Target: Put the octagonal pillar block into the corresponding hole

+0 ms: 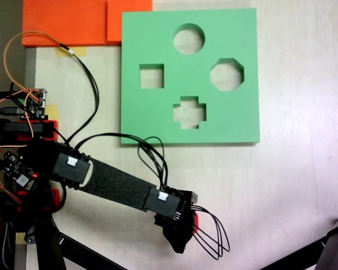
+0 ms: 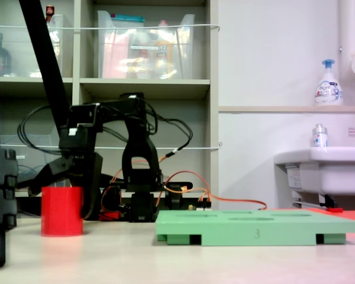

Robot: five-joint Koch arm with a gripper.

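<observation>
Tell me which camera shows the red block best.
The low side fixed view: the octagonal pillar block stands in full on the table, the gripper around it. From above, the arm covers it; just a red sliver shows.

Bright, even indoor light, faint shadows, both fixed views soft and slightly blurred.

Your arm (image 1: 115, 185) is black throughout: a long, rough-textured forearm link joins boxy black servos, each carrying a small white label. Thin black cables (image 1: 152, 149) loop between the servos, and more loop out past the gripper (image 1: 180, 239), which tapers to a dark point. At the base (image 1: 28, 169) you'll see red printed brackets, a bare circuit board and orange wires (image 2: 189, 180).
</observation>
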